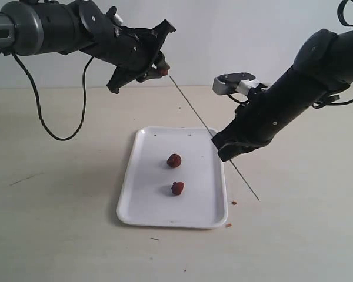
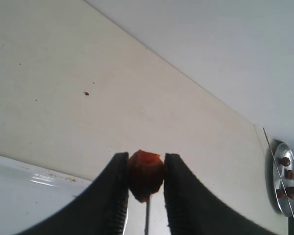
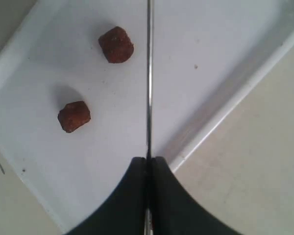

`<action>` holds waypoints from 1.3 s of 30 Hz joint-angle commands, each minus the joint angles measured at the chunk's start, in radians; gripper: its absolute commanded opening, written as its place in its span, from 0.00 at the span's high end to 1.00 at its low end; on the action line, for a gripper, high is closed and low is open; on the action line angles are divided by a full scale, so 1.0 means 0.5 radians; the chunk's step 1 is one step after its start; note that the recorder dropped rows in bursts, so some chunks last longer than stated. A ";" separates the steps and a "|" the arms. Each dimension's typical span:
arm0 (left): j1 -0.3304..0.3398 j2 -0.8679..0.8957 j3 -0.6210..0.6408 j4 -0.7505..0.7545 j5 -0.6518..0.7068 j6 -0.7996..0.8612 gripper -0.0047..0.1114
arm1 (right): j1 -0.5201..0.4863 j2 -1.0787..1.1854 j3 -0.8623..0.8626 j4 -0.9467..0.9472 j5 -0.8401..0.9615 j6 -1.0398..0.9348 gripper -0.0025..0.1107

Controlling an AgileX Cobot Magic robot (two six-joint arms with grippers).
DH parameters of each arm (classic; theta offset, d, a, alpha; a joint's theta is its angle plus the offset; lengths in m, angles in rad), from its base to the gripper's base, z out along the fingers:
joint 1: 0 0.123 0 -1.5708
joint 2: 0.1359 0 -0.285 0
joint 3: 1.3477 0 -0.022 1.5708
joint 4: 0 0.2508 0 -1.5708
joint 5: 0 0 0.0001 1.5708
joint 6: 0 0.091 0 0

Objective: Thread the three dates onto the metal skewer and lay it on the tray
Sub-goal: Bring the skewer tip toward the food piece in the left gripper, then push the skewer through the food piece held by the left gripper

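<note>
Your left end effector is clamped on a date at the skewer tip; your right end effector pinches the skewer shut. Push straight along it, centred

The tray is white plastic, smooth and glossy, catching light near its rim. The skewer is thin grey metal, smooth, with a faint sheen. The loose dates look rough, wrinkled and matt, as does the date between the fingers, which are black, matt and ribbed inside. The bench is pale, matt and smooth.
</note>
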 commanded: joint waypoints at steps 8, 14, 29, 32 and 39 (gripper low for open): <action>-0.036 -0.029 -0.010 -0.007 -0.039 0.074 0.73 | -0.006 0.001 0.005 0.073 -0.008 -0.042 0.98; -0.054 -0.029 -0.010 -0.007 -0.073 0.096 0.73 | -0.006 0.001 0.005 0.079 -0.018 -0.042 0.98; -0.058 0.017 -0.010 -0.007 -0.037 0.202 0.73 | -0.006 -0.021 -0.008 0.244 -0.044 -0.167 0.98; -0.058 0.035 -0.010 -0.017 -0.069 0.202 0.73 | -0.006 -0.045 -0.008 0.248 -0.063 -0.159 0.98; -0.058 0.038 -0.010 -0.017 -0.073 0.199 0.73 | -0.006 -0.054 -0.008 0.305 -0.117 -0.168 0.98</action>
